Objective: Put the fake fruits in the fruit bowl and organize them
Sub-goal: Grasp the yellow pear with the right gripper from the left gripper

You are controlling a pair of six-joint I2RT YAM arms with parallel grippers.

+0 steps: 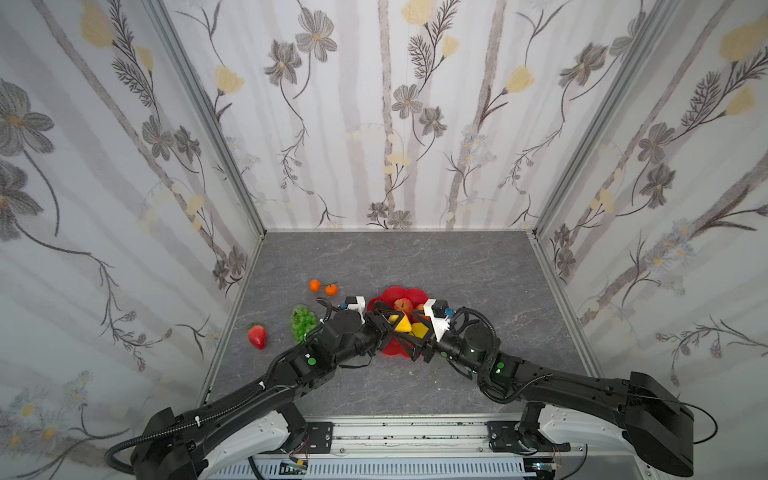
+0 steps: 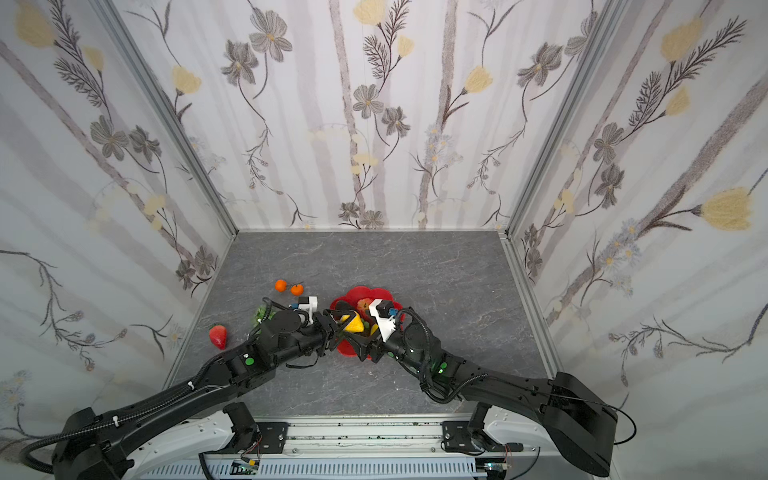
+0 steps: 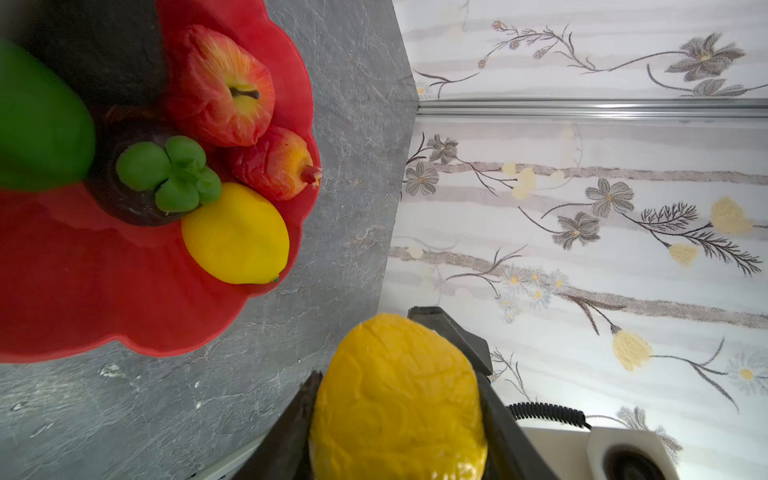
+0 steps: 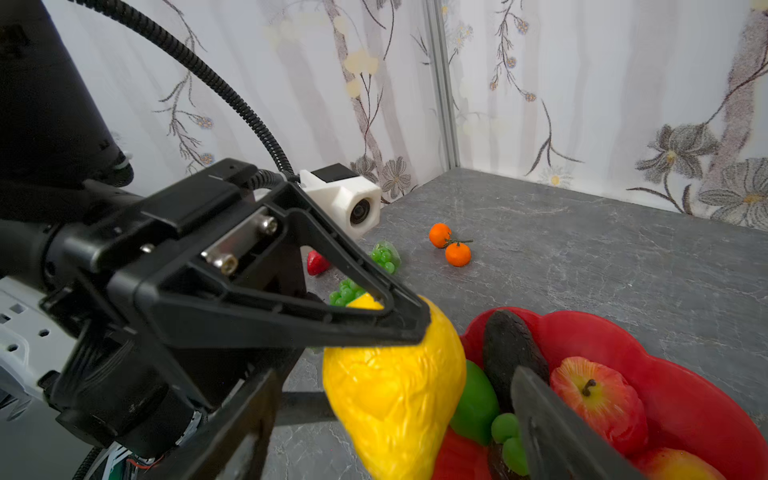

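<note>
yellow pear (image 3: 399, 399) hung clamped in the left pincer (image 3: 365, 345) above the fruit bowl's (image 3: 104, 291) rim, its long axis across the fingers. right pincer (image 1: 409, 338) stood with jaws apart beside it. inside the bowl: two red apples (image 3: 220, 83), one lemon (image 3: 237, 235), one avocado (image 4: 511, 353), one lime (image 3: 41, 120). left of the bowl on the table (image 1: 457, 270): two tangerines (image 1: 315, 285), one grape bunch (image 1: 302, 322), one strawberry (image 1: 257, 336).

Both top views look down over the table (image 1: 415, 257); wrist cameras, seemingly tilted, closely share the fruit bowl (image 3: 104, 291).
</note>
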